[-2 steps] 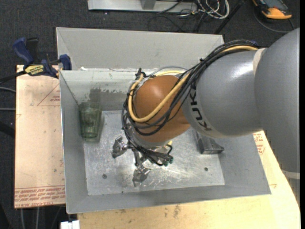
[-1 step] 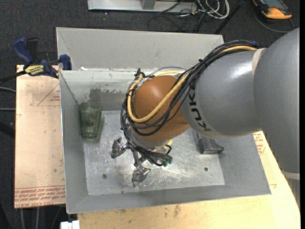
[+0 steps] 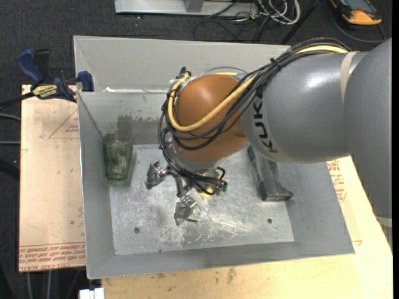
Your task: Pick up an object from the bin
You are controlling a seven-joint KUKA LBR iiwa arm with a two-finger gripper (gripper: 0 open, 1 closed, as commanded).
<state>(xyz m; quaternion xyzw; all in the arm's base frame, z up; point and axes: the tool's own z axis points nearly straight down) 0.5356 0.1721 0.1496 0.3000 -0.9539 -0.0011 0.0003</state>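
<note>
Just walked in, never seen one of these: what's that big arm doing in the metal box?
A grey robot arm reaches in from the right, its gripper low over the middle of the grey metal bin, near the floor. A greenish see-through container lies by the left wall, a dark grey block toward the right. Whether it has picked anything up, I cannot tell.

Dark carpeted floor, tangled cables

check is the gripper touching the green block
Apart: the camera view shows bare bin floor between the gripper and the green block.
</note>
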